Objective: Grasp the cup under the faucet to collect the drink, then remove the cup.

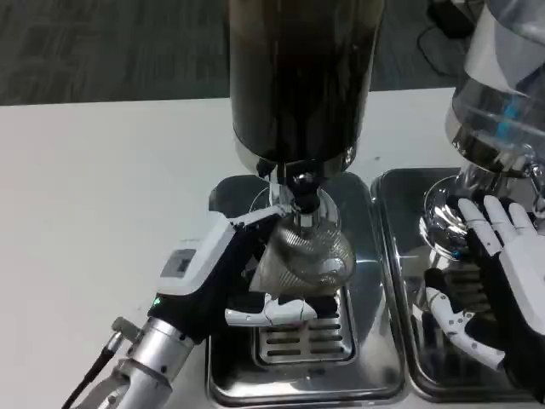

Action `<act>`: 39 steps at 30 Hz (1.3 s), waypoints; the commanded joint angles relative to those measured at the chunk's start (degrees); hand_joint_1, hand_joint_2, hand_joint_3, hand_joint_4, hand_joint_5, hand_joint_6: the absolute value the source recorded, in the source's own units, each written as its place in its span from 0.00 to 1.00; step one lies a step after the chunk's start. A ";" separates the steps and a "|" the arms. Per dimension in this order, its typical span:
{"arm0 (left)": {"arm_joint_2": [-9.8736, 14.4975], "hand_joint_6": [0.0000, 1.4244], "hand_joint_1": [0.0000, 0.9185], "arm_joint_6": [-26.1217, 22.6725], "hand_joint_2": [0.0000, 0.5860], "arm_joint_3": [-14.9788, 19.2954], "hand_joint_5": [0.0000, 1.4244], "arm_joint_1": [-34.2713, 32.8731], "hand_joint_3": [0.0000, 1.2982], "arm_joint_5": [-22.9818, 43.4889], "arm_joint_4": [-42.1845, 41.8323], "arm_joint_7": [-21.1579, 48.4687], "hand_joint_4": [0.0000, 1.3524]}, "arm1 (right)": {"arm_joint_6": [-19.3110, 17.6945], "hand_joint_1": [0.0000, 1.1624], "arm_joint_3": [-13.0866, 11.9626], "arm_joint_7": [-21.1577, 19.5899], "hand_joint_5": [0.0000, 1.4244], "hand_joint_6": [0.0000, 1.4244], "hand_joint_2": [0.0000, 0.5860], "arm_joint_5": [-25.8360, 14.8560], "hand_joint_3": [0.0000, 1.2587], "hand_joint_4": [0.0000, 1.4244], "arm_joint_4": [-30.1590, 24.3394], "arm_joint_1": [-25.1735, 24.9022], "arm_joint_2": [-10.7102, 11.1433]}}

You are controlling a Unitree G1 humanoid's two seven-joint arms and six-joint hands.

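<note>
Now the left hand [277, 294] is gripping the cup [308, 256] under the faucet [300, 189]; it should be setting the cup down on the tray's [223, 385] grate and letting go

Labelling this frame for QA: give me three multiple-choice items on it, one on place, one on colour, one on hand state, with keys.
1. Where is the cup?
A. Under the faucet of the dark dispenser
B. On the bare white table
C. On the right drip tray

2. What colour is the drink in the dispenser above the cup?
A. Clear
B. Dark brown
C. Orange

3. What is the left hand doing?
A. Resting flat on the table
B. Holding the cup
C. Turning the faucet

Key: 1 A, the cup sits right beneath the spout, over the left drip tray. 2 B, the tank looks nearly black-brown. 3 B, its fingers wrap round the cup; the right hand is open, fingers spread over the right tray.
</note>
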State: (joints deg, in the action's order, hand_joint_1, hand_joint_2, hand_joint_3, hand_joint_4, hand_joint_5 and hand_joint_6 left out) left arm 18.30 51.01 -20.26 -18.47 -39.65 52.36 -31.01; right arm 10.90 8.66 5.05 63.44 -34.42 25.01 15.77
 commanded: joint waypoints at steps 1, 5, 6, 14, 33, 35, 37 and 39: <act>1.54 0.41 0.38 -1.15 0.17 -1.01 0.43 1.49 0.30 0.09 -0.83 2.25 0.29 | -0.26 0.24 -0.51 0.35 0.00 0.00 0.76 -0.54 0.05 0.00 -0.32 -0.24 -0.07; 1.95 0.39 0.37 -1.79 0.17 -1.59 0.41 1.84 0.28 0.45 -1.53 3.31 0.28 | -0.40 0.24 -0.46 0.43 0.00 0.00 0.76 -0.60 0.05 0.00 -0.29 -0.25 0.15; 2.12 0.39 0.37 -1.98 0.17 -1.65 0.41 1.99 0.28 0.48 -1.89 3.46 0.28 | -0.43 0.24 -0.50 0.39 0.00 0.00 0.76 -0.70 0.05 0.00 -0.20 -0.25 0.18; 3.60 0.23 0.24 -3.70 0.13 -2.03 0.31 3.01 0.18 1.09 -4.51 7.64 0.17 | -0.62 0.23 -0.57 0.29 0.00 0.01 0.76 -1.60 0.05 0.00 0.66 -1.20 0.35; 8.03 0.18 0.00 -4.82 0.00 3.02 0.26 6.36 0.01 5.28 -11.85 9.46 0.07 | -1.68 0.23 -1.30 -0.54 0.00 0.01 0.76 -3.27 0.05 0.00 3.30 -3.48 1.51; 7.96 0.20 0.00 -4.34 0.00 3.68 0.28 6.78 0.03 6.24 -11.77 9.44 0.09 | -1.76 0.23 -1.31 -0.36 0.00 0.01 0.76 -3.35 0.05 0.00 3.51 -3.87 1.64; 8.01 0.21 0.00 -3.96 0.00 4.49 0.29 7.82 0.05 6.82 -11.90 8.98 0.10 | -1.74 0.23 -1.56 -0.06 0.00 0.01 0.76 -3.62 0.05 0.00 3.74 -4.24 1.84; 7.93 0.22 0.00 -3.87 0.00 5.17 0.30 8.61 0.06 7.38 -12.05 8.85 0.12 | -1.92 0.23 -1.53 0.11 0.00 0.01 0.76 -3.73 0.05 0.00 3.89 -4.50 2.08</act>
State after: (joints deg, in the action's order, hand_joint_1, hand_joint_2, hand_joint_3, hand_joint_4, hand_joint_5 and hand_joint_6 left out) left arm 25.99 46.45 -16.15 -11.53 -33.24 40.86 -21.86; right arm 9.56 7.75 5.07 60.29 -30.85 21.22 17.12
